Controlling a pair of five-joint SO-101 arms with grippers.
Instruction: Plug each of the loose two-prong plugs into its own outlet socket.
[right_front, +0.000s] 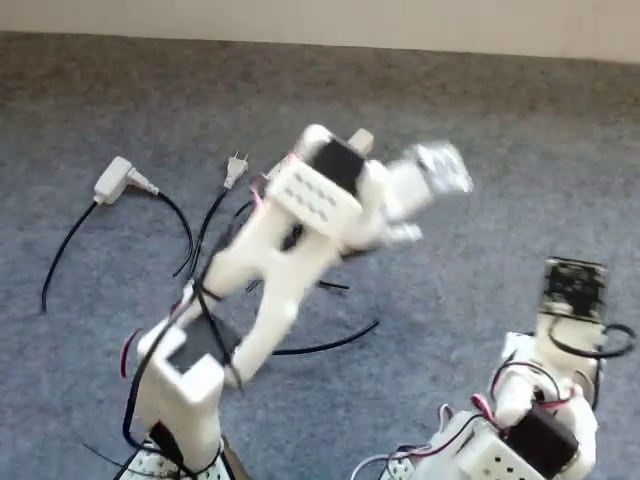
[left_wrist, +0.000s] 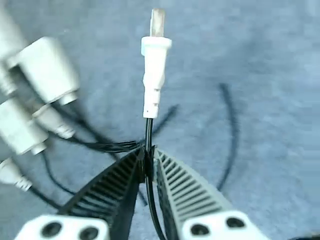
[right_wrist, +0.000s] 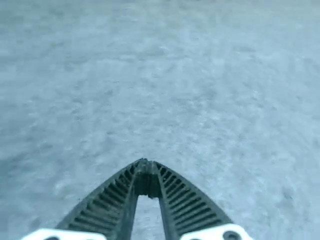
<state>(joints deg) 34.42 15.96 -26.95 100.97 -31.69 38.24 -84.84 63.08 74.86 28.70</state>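
From above, my left arm (right_front: 265, 270) stretches over the grey bench (right_front: 520, 150), and a loose white plug (right_front: 236, 168) lies beside its wiring. In the left wrist view, my left end effector (left_wrist: 146, 157) is clenched on the black cord (left_wrist: 148, 130) just below a white two-prong plug (left_wrist: 154, 65), with white sockets (left_wrist: 45, 70) nearby. In the right wrist view, my right end effector (right_wrist: 146, 175) is closed tip to tip above the bench.

**White robot arms, black fittings**

Both arms have white shells and black motor blocks. The left arm (right_front: 270, 260) has a dotted panel and black and red cables. The right arm (right_front: 520, 400) carries red, white and black wires and a dark circuit board (right_front: 574, 285). The left gripper (left_wrist: 146, 150) and right gripper (right_wrist: 146, 162) have black ribbed fingers (right_wrist: 185, 200) on white, screw-holed bases.
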